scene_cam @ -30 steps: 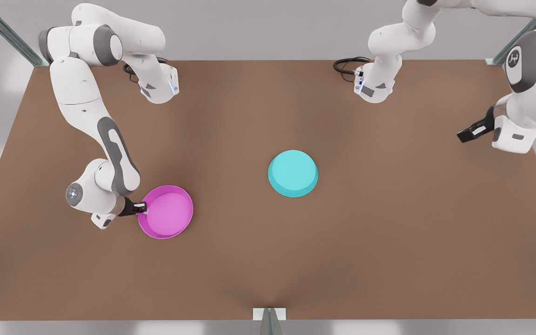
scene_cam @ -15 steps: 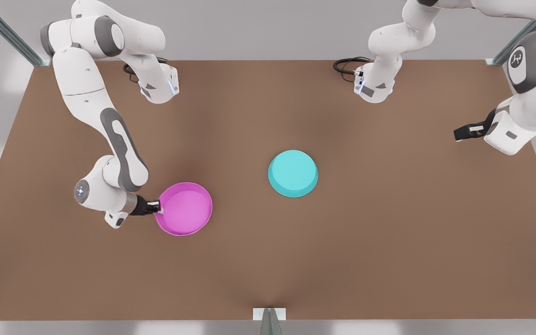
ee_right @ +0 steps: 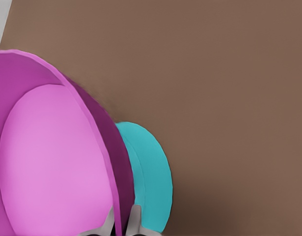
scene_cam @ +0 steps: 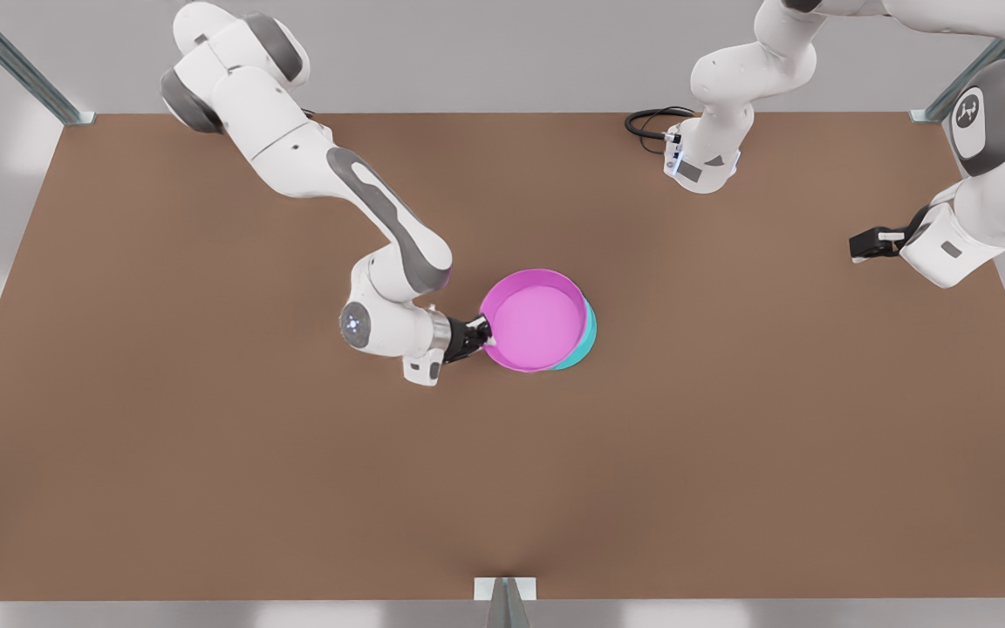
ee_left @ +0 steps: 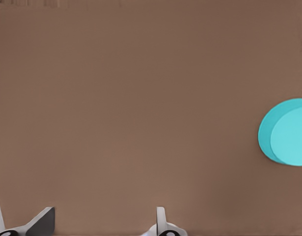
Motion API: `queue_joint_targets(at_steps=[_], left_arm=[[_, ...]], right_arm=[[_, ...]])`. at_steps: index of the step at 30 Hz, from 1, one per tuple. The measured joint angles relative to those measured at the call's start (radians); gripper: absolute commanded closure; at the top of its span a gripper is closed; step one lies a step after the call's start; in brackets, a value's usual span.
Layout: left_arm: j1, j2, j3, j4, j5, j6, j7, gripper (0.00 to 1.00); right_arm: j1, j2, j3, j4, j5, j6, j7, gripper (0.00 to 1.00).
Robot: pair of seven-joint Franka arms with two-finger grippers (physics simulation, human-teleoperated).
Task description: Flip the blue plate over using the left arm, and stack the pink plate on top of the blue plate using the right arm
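The right gripper (scene_cam: 483,335) is clamped on the rim of the pink plate (scene_cam: 534,319), one finger (ee_right: 107,222) inside the rim and one outside. From that grip the plate reaches straight out over the blue plate (scene_cam: 586,338), covering all but a crescent on the far side, so it sits slightly short of centred; whether they touch I cannot tell. The left gripper (scene_cam: 871,242) waits well apart, fingers spread and empty.

Pink plate (scene_cam: 534,319) (rim up) overlaps the upside-down blue plate (scene_cam: 588,336) mid-table.
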Motion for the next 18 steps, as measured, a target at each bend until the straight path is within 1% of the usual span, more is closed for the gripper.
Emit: queue_joint_targets(at_steps=[4,18], left_arm=[[0.0,0.002,0.0,0.0,0.0,0.001,0.02,0.0],[0.0,0.003,0.0,0.0,0.0,0.002,0.063,0.0]], right_arm=[[0.044,0.005,0.003,-0.002,0.005,0.0,0.053,0.79],[0.066,0.069,-0.004,-0.014,-0.007,0.001,0.164,0.79]])
